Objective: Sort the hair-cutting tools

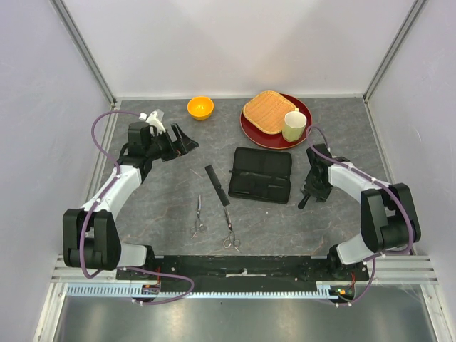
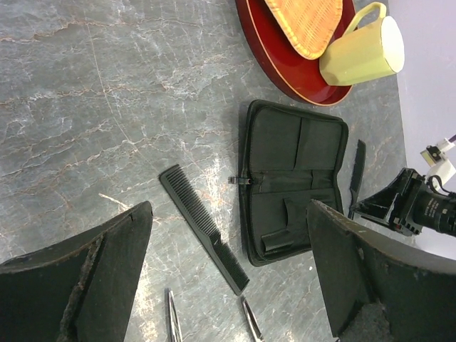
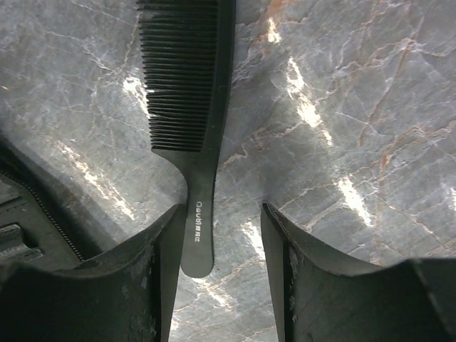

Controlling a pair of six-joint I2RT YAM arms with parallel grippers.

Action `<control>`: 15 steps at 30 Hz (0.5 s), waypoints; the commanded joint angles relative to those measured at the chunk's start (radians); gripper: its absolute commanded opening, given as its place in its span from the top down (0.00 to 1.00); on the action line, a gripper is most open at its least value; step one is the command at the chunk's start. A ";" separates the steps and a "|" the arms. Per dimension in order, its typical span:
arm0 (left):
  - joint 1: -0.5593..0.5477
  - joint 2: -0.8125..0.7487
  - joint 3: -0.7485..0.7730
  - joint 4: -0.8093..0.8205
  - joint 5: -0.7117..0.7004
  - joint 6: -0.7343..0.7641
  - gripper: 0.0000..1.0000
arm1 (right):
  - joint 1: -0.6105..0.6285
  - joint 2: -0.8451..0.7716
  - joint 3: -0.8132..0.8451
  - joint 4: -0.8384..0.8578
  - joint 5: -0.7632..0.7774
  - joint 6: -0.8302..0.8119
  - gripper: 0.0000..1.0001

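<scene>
From above you see the left scissors (image 1: 198, 216) and right scissors (image 1: 229, 234) lying nearer than the long comb (image 1: 217, 185), left of the zip case (image 1: 261, 174). The left gripper (image 1: 187, 140) hangs far-left, fingers spread. Its wrist view shows the handled comb (image 2: 358, 167) right of the case. Your right gripper (image 3: 221, 242) straddles that comb's handle with jaws apart, perhaps touching it.

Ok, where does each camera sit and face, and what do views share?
Top external: above and behind left arm, right arm (both shown), looking down on table.
Left wrist: on the left arm, facing the zip case and long comb; left pincer frames.
Right wrist: looking down at the handled comb; right pincer straddles it.
Shared: top and left wrist both show zip case, combs.
</scene>
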 commanded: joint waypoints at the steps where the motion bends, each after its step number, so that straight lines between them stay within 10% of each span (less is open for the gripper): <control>1: -0.002 0.001 0.011 0.030 0.037 0.004 0.05 | 0.007 0.032 0.028 0.023 0.005 0.024 0.46; 15: -0.002 0.010 0.028 0.019 0.020 0.024 0.04 | 0.007 0.106 0.056 0.019 0.022 0.019 0.54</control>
